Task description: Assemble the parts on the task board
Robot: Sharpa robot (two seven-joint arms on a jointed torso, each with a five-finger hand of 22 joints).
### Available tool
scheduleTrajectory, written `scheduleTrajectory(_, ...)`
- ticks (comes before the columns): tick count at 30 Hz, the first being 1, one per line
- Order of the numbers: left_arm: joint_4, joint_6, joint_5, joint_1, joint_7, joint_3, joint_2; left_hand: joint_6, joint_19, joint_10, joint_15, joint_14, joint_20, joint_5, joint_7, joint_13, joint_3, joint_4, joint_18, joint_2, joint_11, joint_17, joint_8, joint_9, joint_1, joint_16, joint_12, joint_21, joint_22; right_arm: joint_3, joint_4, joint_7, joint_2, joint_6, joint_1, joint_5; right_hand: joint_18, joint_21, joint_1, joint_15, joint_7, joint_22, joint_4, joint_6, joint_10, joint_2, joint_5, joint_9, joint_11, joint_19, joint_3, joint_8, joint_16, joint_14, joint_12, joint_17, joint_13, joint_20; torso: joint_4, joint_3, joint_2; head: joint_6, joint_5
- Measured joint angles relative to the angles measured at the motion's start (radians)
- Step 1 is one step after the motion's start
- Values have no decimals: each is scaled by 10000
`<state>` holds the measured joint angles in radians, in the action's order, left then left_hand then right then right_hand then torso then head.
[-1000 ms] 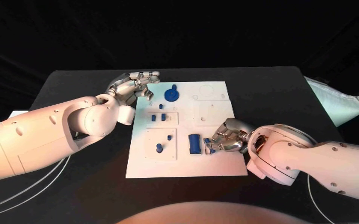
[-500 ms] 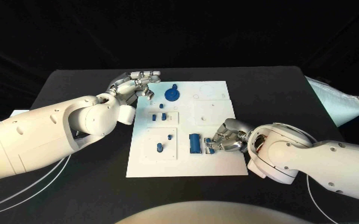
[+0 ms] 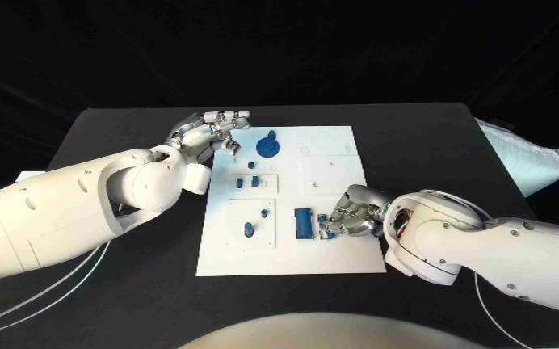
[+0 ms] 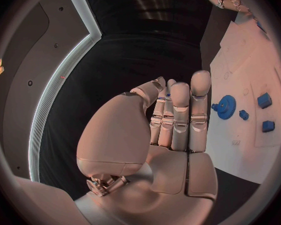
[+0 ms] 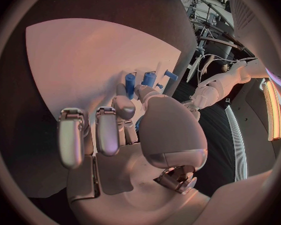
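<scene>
The white task board [image 3: 332,254] lies in the middle of the table. A blue gear [image 3: 266,149] stands near its far left corner, with small blue parts [image 3: 245,181] in a plate below it. Two more parts [image 3: 247,228] sit in the near-left plate, and a blue block [image 3: 303,223] stands to their right. My left hand [image 3: 216,132] hovers at the board's far left corner, fingers straight and holding nothing; the left wrist view shows this hand [image 4: 168,130] beside the gear [image 4: 226,106]. My right hand [image 3: 353,213] hovers over the board's right side next to the block, pinching a small blue part [image 3: 324,221]. The right wrist view shows the thumb and a finger curled together on the part [image 5: 137,126].
A pale bag [image 3: 522,159] lies at the table's right edge. White cables [image 3: 47,292] run over the near-left table. Bare board stretches along its near edge and far right corner [image 3: 332,143].
</scene>
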<state>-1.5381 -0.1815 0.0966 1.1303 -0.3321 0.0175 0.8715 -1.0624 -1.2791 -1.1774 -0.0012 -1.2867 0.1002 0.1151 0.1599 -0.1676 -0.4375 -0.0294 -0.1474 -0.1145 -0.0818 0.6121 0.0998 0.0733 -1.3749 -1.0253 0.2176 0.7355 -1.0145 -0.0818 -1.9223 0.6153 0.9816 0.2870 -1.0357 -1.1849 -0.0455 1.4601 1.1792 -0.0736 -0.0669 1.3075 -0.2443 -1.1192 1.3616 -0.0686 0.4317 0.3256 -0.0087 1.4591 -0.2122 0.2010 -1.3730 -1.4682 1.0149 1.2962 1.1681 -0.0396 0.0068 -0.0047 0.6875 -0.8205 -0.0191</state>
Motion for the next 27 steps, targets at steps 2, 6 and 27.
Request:
scheduleTrajectory(2,0,5,-1,0,6,0,0,0,0,0,0,0,0,0,0,0,0,0,0,0,0,0,0,0,0,0,0,0,0,-2,0,5,-10,-10,1,-31,0,0,-22,0,1,0,-28,0,2,6,0,9,2,0,110,0,0,0,30,7,34,0,0,0,0,6,2)
scheduleTrajectory(6,0,15,-3,0,14,0,1,0,0,0,0,0,0,0,0,1,0,0,-1,0,0,0,0,0,0,0,0,0,0,-6,-13,9,-33,-19,5,-80,-1,0,-342,0,-34,0,-229,-36,30,-43,0,29,29,0,420,0,0,0,93,33,100,0,0,2,0,10,6)
scheduleTrajectory(27,68,67,-11,0,46,6,-43,0,36,33,3,2,36,0,0,2,0,0,-1,0,-33,-8,0,0,0,0,0,-38,12,-4,-223,-156,392,-117,7,-398,-1,39,-510,1,30,-2,-197,-100,85,102,-2529,114,10,37,2413,-82,-40,0,122,49,242,37,-6,10,0,-4,-22)
